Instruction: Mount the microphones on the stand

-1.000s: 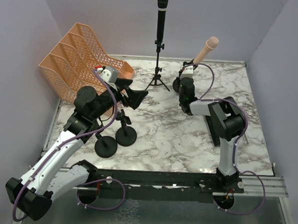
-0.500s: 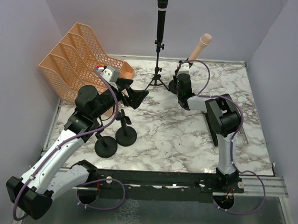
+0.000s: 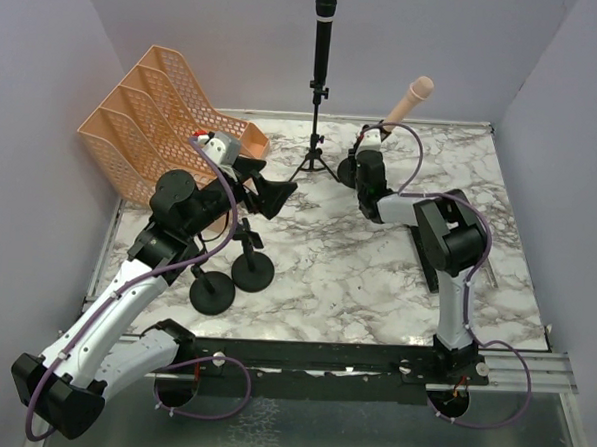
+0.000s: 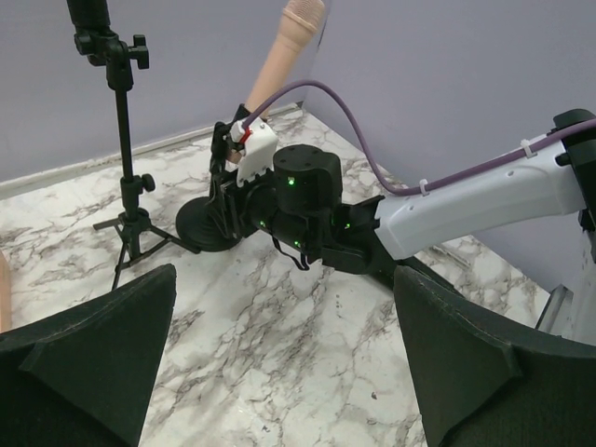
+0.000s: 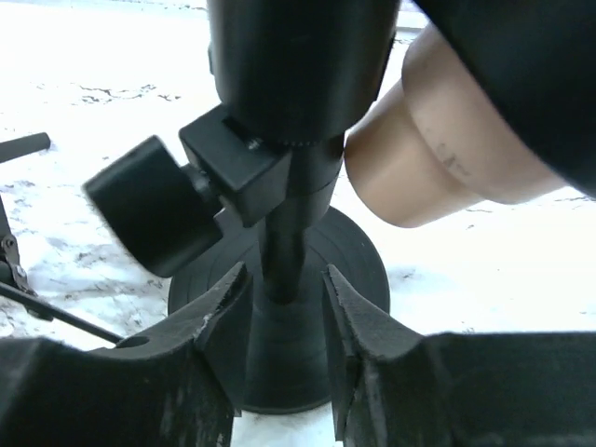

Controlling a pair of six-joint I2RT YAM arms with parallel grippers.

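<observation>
A slim black microphone [image 3: 324,20] tops the tripod stand [image 3: 316,134], and the pale pink microphone [image 3: 412,94] looks seated on the black round-based stand [image 5: 279,307] whose post the slightly parted right fingers [image 5: 214,372] straddle without gripping, while the left fingers [image 4: 93,363] gape empty and two similar stands [image 3: 213,291] are unfilled.

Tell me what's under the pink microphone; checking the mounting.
A black stand's post and round base, right end effector straddling the post. Where they join is covered.

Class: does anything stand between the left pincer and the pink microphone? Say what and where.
Yes. The right wrist sits directly in front of the lower end of the pink microphone, at the round stand, as the open left pincer faces it. The tripod stands left of that line.
</observation>
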